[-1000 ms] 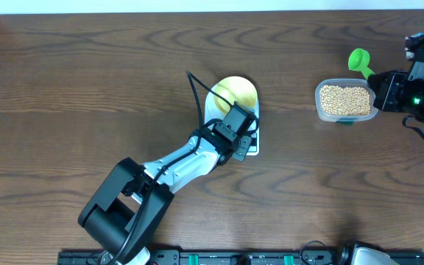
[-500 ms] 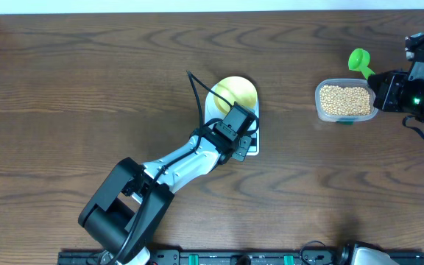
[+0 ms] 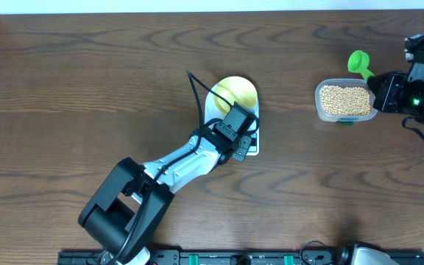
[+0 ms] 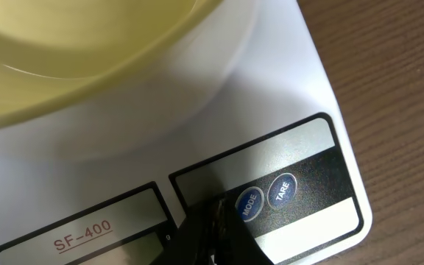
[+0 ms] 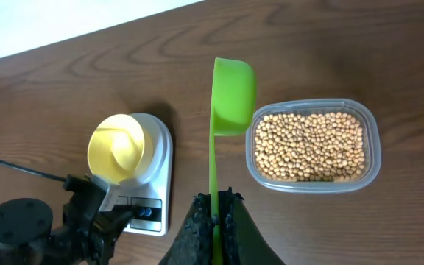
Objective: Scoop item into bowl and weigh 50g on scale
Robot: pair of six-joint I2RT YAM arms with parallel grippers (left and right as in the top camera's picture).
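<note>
No shift anywhere against the earlier overhead views: same poses, same layout.

Spread across one brown tabletop (image 3: 87, 88): two arms, one scale, one tub, one bowl, one scoop.

Reaching in from the lower left of the overhead frame: left tool (image 4: 216, 221), shut with nothing held, tip pressed to the front panel of the scale (image 4: 285, 73) at the edge of the MODE button (image 4: 249, 202), just left of the TARE button (image 4: 282, 190). Two blue buttons in all. Probably there to wake or zero the scale with the bowl aboard, ahead of any scooping.

At the right edge: right tool (image 5: 216, 202), clamped on the handle of the green scoop (image 5: 232, 92), cup raised near the tub. No beans visible in it, so likely poised for a first dip.

Right of centre: clear tub (image 5: 374, 140), filled with tan beans (image 5: 308, 143), far too many to count.

On the scale, centre frame: pale yellow bowl (image 5: 116, 151), empty, ready for weighing.
</note>
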